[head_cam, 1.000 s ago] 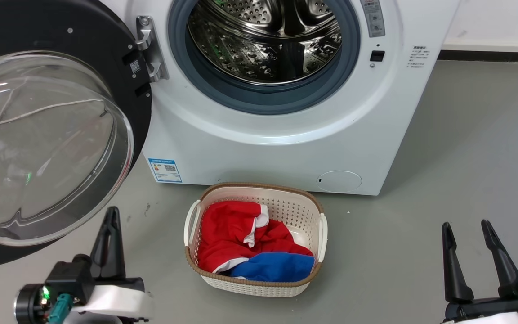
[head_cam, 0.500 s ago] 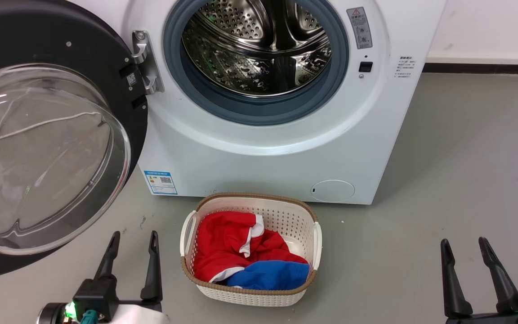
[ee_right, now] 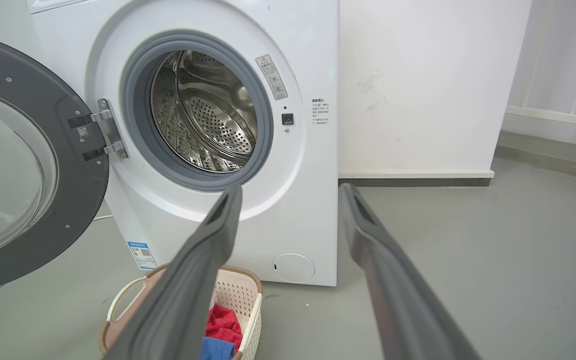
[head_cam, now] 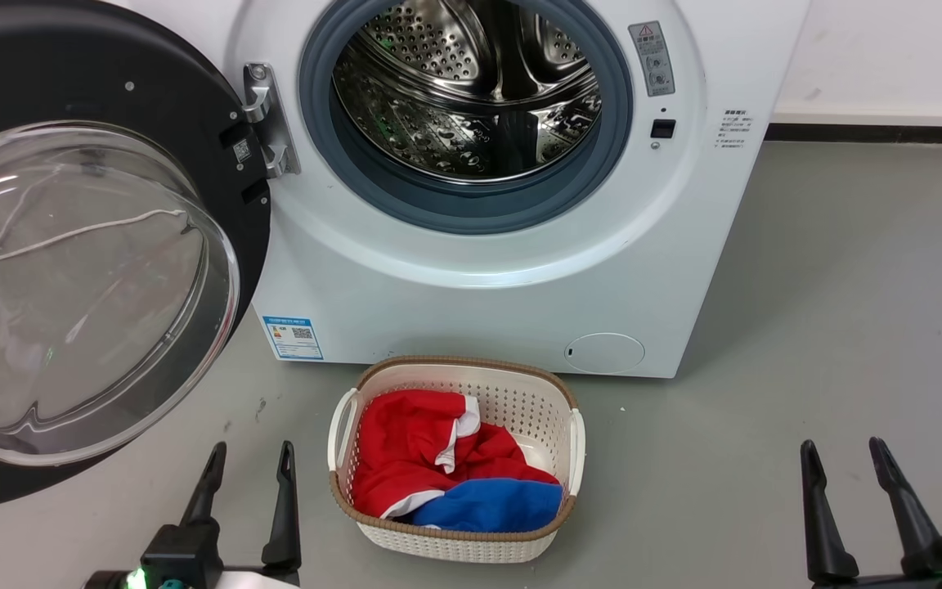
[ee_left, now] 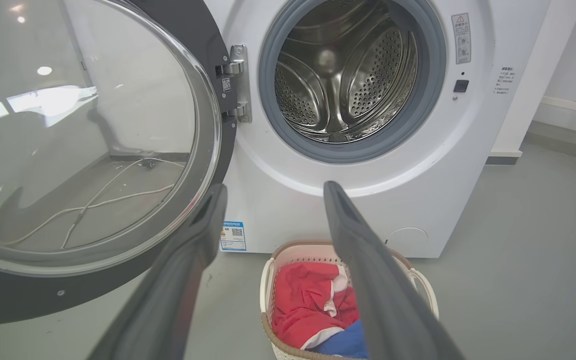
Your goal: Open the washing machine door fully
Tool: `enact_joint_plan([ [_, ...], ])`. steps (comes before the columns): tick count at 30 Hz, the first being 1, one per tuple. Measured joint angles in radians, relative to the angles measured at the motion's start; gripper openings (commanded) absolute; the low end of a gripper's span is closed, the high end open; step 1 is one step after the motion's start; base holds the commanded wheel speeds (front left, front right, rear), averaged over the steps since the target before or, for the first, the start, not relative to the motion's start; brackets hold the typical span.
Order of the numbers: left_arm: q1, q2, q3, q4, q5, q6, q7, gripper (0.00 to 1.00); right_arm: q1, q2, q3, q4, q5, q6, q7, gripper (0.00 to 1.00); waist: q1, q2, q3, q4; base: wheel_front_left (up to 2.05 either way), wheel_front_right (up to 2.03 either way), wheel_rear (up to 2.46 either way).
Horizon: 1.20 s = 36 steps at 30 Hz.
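The washing machine door (head_cam: 87, 286) stands swung wide. The left end effector (head_cam: 251, 448) and right end effector (head_cam: 841, 446) hover low, fingers spread, empty.

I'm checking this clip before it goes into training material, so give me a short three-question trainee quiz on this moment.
1. True or false: the large round glossy black washing machine door is shut against the white boxy front-loading washing machine.
2. What lies in the white perforated plastic laundry basket? A) a grey towel B) red and blue clothes C) a detergent bottle
3. Is the left tool or the right tool holding anything?
Key: 1 false, it stands swung wide open; 2 B; 3 no, both are open and empty.
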<state>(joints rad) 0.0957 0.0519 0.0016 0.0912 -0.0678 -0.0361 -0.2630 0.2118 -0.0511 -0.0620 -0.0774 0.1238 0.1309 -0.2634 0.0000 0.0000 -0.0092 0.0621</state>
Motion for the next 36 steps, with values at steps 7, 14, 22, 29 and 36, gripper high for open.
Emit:
enact_joint_plan([
  [7, 0.021, -0.004, 0.000, 0.063, -0.013, 0.001, 0.012, 0.00, 0.003, 0.000, 0.006, 0.058, 0.011, 0.000, 0.005, 0.00, 0.0000, 0.0000, -0.001, -0.001, 0.00, 0.00, 0.00],
  [14, 0.014, -0.004, 0.011, 0.077, -0.153, -0.008, 0.049, 0.00, -0.007, -0.002, 0.012, 0.083, 0.157, 0.000, 0.028, 0.00, 0.0000, 0.0000, 0.000, -0.004, 0.00, 0.00, 0.00],
  [22, -0.006, -0.004, 0.020, 0.083, -0.307, -0.017, 0.083, 0.00, -0.040, -0.008, 0.017, 0.110, 0.315, 0.000, 0.059, 0.00, 0.0000, 0.0000, 0.001, -0.008, 0.00, 0.00, 0.00],
  [29, -0.025, -0.004, 0.030, 0.091, -0.432, -0.024, 0.111, 0.00, -0.067, -0.014, 0.020, 0.130, 0.441, 0.000, 0.081, 0.00, 0.0000, 0.0000, 0.002, -0.012, 0.00, 0.00, 0.00],
  [36, -0.042, -0.004, 0.038, 0.096, -0.546, -0.030, 0.138, 0.00, -0.092, -0.018, 0.021, 0.149, 0.554, 0.000, 0.107, 0.00, 0.0000, 0.0000, 0.002, -0.015, 0.00, 0.00, 0.00],
])
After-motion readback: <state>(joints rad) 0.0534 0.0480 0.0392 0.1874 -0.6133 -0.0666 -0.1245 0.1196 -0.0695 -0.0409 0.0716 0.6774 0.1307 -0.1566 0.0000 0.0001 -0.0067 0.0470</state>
